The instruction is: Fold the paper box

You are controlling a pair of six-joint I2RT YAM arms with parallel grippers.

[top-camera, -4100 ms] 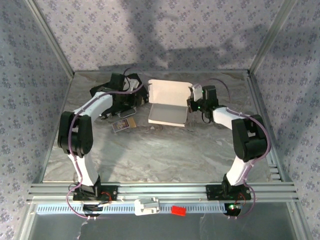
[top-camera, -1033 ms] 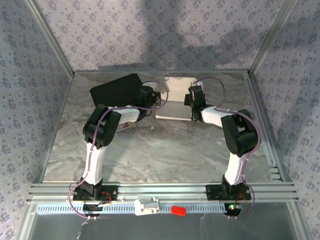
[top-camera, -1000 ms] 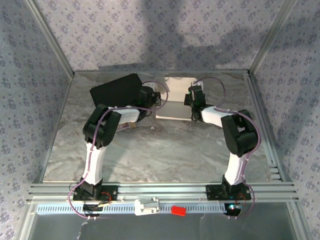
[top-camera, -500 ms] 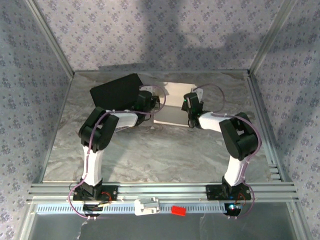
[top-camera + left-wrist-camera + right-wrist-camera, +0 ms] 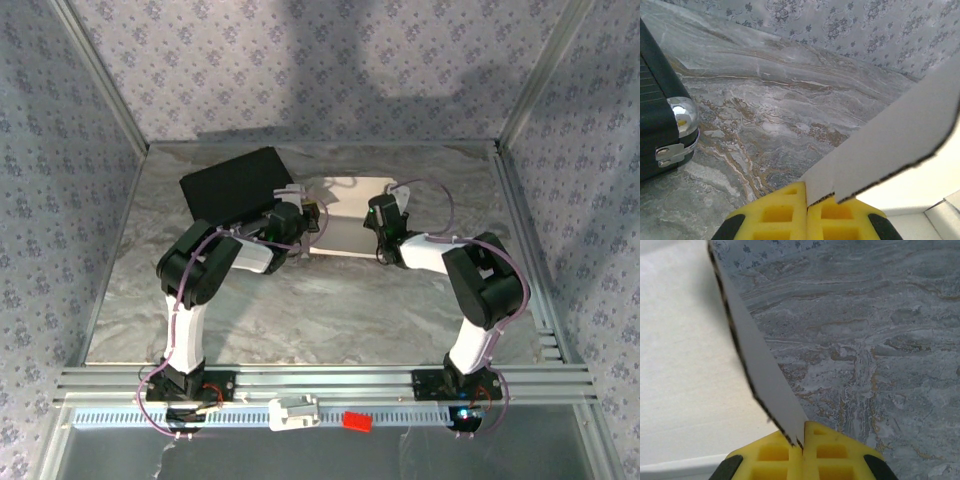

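The marbled counter carries it all: the black case lies at the far left, and just to its right, in the far middle between my two arms, sits the paper box. I have the box from both sides. My left hand is pinched fully shut on the edge of the left flap, the yellow pads meeting with only thin card between them. My right hand is clamped the same way on the right flap, which rises tilted from the pads. White card of the box shows beside each flap.

I take this to be the middle of the folding: the base looks formed and the lid is being swung down by its side flaps, with the closing not yet done. These flaps belong to the lid.

Next, I think, both hands must bring the lid down over the tray together, evenly, so the light box neither skews nor slides on the counter, then let go cleanly so the card keeps its crease
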